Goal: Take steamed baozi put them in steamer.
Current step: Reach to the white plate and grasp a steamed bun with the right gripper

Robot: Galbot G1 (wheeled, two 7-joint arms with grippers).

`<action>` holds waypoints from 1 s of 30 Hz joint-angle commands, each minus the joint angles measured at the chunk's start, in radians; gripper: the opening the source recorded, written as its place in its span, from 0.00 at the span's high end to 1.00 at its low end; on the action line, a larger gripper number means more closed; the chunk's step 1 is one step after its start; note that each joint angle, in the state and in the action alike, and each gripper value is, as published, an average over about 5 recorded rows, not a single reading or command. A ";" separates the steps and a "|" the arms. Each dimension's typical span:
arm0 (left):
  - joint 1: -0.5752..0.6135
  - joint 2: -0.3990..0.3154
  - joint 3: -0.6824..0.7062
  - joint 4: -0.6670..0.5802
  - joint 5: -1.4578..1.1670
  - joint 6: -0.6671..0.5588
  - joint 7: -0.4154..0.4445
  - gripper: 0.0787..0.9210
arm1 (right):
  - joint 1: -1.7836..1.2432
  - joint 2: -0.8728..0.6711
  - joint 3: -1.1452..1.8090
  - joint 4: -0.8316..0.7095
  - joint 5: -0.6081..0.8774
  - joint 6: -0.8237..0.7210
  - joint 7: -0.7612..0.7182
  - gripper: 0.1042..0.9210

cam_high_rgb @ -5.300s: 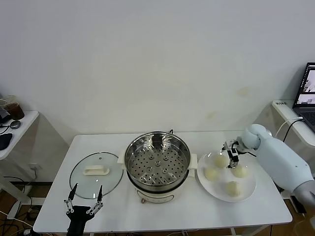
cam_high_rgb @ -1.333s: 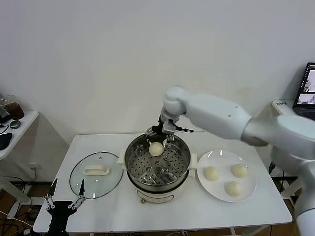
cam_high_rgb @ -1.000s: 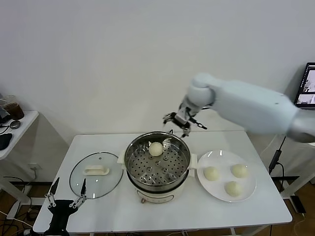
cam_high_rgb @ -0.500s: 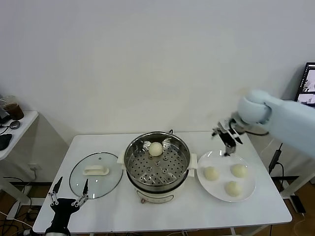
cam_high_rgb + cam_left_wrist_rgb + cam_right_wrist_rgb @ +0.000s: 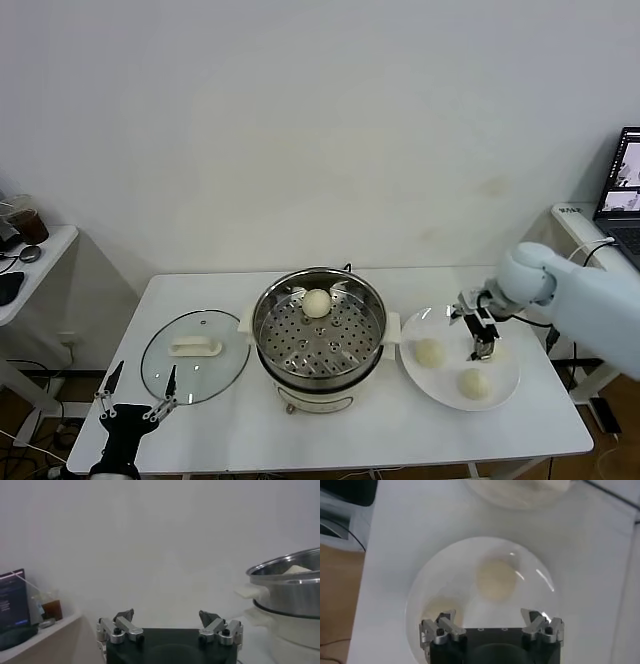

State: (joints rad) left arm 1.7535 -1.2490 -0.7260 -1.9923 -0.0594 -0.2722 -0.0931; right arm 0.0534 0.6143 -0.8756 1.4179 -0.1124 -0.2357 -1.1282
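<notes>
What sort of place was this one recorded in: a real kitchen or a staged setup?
Most likely a lab or office test bench, not a kitchen: a plain white table against a bare wall, a laptop on a side desk, and only the steamer, glass lid and plate laid out.

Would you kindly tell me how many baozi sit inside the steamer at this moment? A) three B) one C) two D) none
B: a single baozi rests on the perforated tray at the back of the steamer, while the other buns are on the white plate under the right gripper.
</notes>
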 commanded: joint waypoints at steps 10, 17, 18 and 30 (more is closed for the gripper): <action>0.001 -0.002 -0.014 0.006 0.010 -0.009 -0.004 0.12 | -0.140 0.179 0.111 -0.190 -0.106 0.039 0.059 0.12; -0.005 -0.004 -0.018 0.014 0.013 -0.014 -0.008 0.12 | -0.149 0.204 0.113 -0.208 -0.120 0.039 0.061 0.12; -0.005 -0.004 -0.018 0.015 0.013 -0.014 -0.008 0.12 | -0.150 0.208 0.114 -0.211 -0.122 0.038 0.062 0.12; -0.011 -0.005 -0.022 0.021 0.010 -0.017 -0.012 0.12 | -0.142 0.213 0.109 -0.208 -0.126 0.019 0.033 0.42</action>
State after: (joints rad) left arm 1.7420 -1.2555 -0.7481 -1.9714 -0.0495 -0.2898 -0.1057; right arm -0.0821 0.8087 -0.7730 1.2246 -0.2269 -0.2140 -1.0882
